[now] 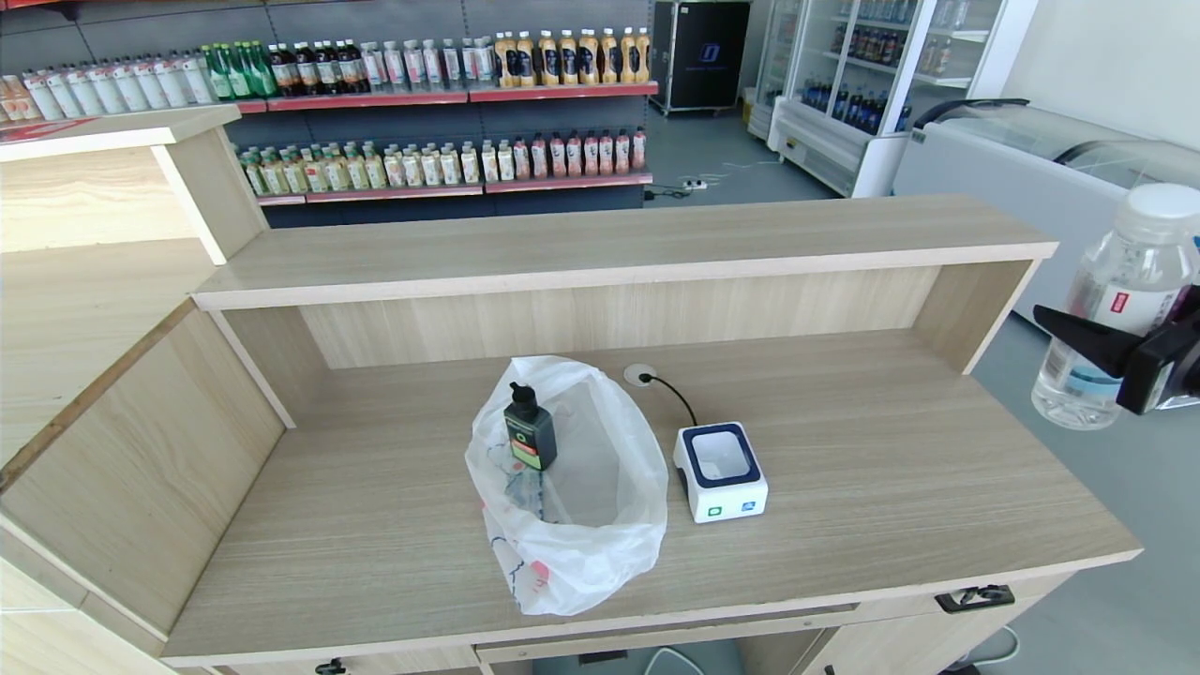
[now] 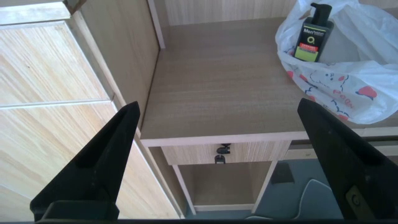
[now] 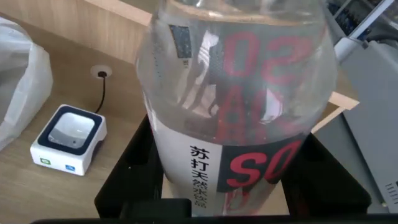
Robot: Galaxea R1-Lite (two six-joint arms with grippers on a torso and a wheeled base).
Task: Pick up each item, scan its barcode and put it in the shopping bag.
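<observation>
Starting at the left, the left gripper (image 2: 217, 112) is spread wide and empty, near the front of the counter (image 1: 891, 450). A dark pump bottle (image 1: 530, 433) stands inside the shopping bag (image 1: 572, 534), so one item seems done. The scanner (image 1: 720, 471) sits just beside the bag. Far right, off the counter, the right gripper (image 1: 1111, 352) clamps a clear water bottle (image 1: 1116, 281). I think scanning and bagging it remain.

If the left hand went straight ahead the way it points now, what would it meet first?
The left hand would probably meet the counter's raised back part; depth is unclear.
</observation>
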